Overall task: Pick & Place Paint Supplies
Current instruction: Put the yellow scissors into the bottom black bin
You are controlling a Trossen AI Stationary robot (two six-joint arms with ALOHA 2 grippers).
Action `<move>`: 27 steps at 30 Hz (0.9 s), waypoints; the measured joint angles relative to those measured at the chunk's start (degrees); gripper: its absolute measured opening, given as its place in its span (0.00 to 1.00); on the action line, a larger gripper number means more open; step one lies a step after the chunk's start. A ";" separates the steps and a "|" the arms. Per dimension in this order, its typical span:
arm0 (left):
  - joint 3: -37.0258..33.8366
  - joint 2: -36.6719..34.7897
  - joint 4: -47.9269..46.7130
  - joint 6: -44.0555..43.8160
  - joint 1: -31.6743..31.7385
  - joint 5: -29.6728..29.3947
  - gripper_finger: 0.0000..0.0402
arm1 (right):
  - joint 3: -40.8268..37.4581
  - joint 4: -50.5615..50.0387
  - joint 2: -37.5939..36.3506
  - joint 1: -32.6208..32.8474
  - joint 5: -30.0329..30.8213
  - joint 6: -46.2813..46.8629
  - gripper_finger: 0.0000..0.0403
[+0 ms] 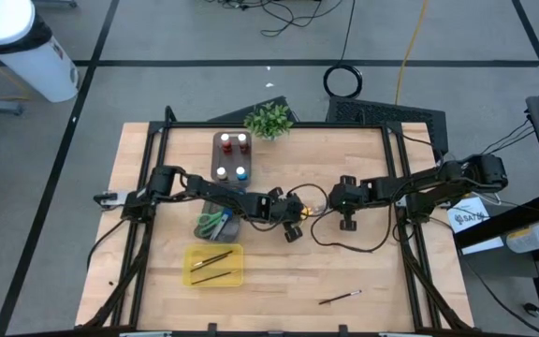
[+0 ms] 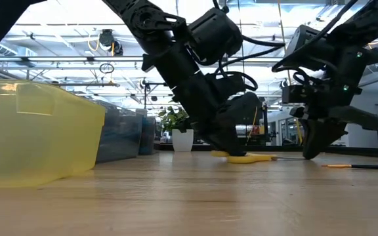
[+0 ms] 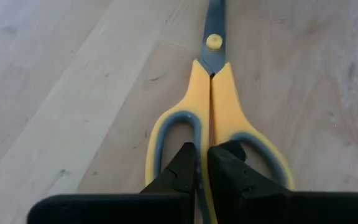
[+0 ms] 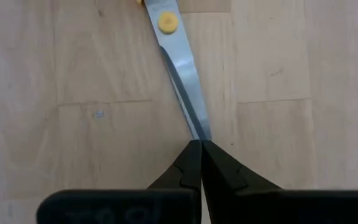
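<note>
The left gripper (image 3: 202,171) is clamped on the handles of the yellow scissors (image 3: 215,115), which lie flat on the worktop (image 1: 363,262) between the two grippers. The right gripper (image 4: 201,163), fingers together, touches the scissors' blade tip.

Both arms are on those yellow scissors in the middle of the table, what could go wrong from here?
1. The left gripper pinches only the thin inner edges of the yellow scissors handles, so they may slip or swing when lifted.
2. The right gripper, jaws shut, sits at the blade tip; if the arms move differently, the scissors could twist free.
3. The green scissors lie close beside the left arm, which could bump them.
</note>
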 joint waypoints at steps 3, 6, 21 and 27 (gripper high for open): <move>-0.03 0.06 -0.29 0.28 0.31 0.57 0.06 | 0.00 0.21 0.04 0.00 0.36 0.35 0.00; -0.12 0.11 -0.08 0.68 0.29 0.37 0.06 | -0.03 1.11 0.07 0.00 0.62 1.12 0.00; -0.59 -6.87 -3.24 4.54 -1.22 -0.42 0.01 | -0.22 7.28 -10.74 0.80 0.44 4.23 0.00; -0.48 -13.83 -7.47 5.69 -3.41 -7.38 0.00 | -0.11 10.05 -19.56 3.12 0.55 5.91 0.00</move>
